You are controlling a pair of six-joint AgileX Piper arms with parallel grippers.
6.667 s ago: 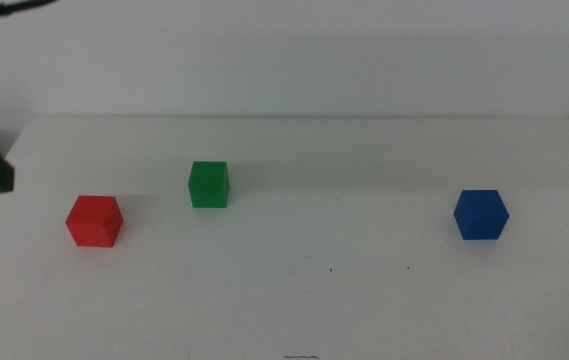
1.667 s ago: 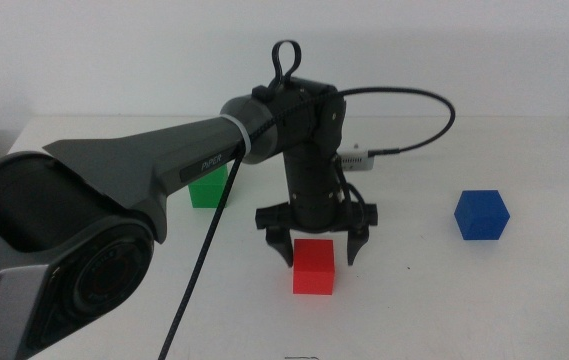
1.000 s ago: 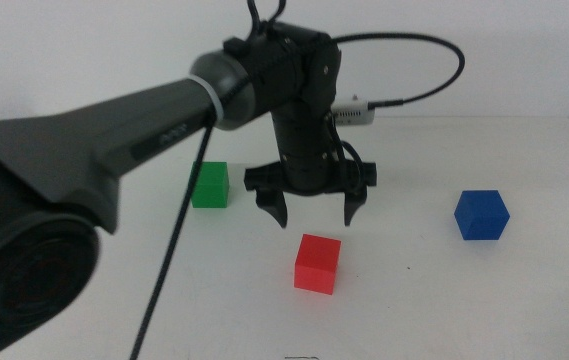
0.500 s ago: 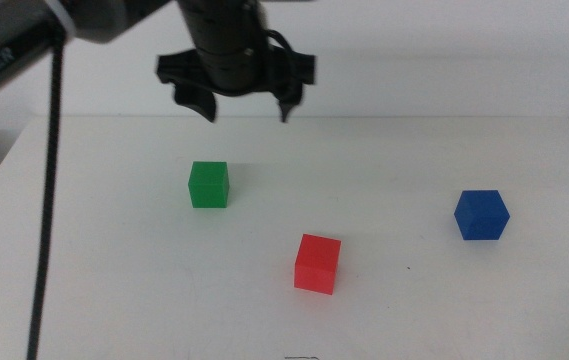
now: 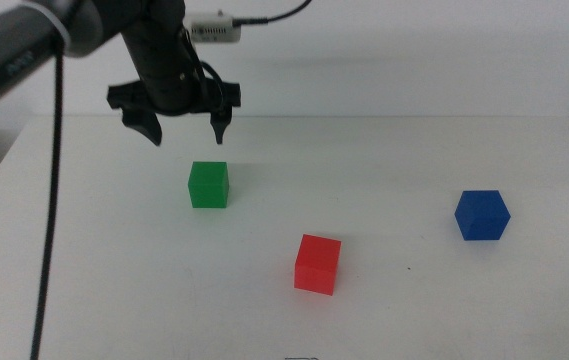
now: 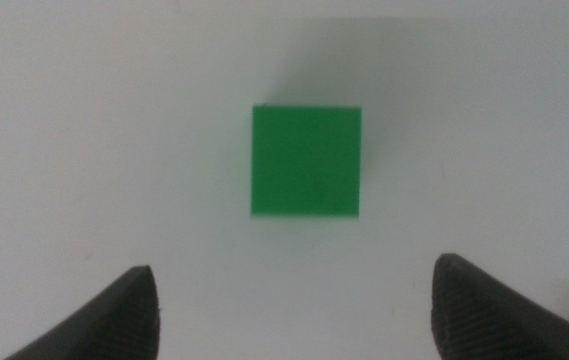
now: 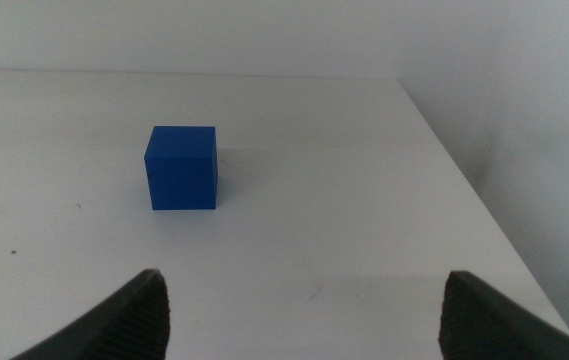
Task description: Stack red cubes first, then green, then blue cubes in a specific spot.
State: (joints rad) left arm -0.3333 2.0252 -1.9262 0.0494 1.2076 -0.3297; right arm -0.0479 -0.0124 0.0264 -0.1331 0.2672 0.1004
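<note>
Green cube [image 5: 208,185]: on the table [image 5: 414,310], below the left gripper [image 5: 183,122].
Left gripper: jaws spread, empty.
Red cube [image 5: 317,264]: centre-front.
Blue cube [image 5: 481,215]: right side.
Right gripper [image 7: 304,300]: jaws apart, facing blue cube.

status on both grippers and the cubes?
Left gripper open, empty, above small matte green cube. Right gripper open, waiting, facing matte blue cube. Matte red cube alone mid-table. Nothing stacked, nothing blocking.
</note>
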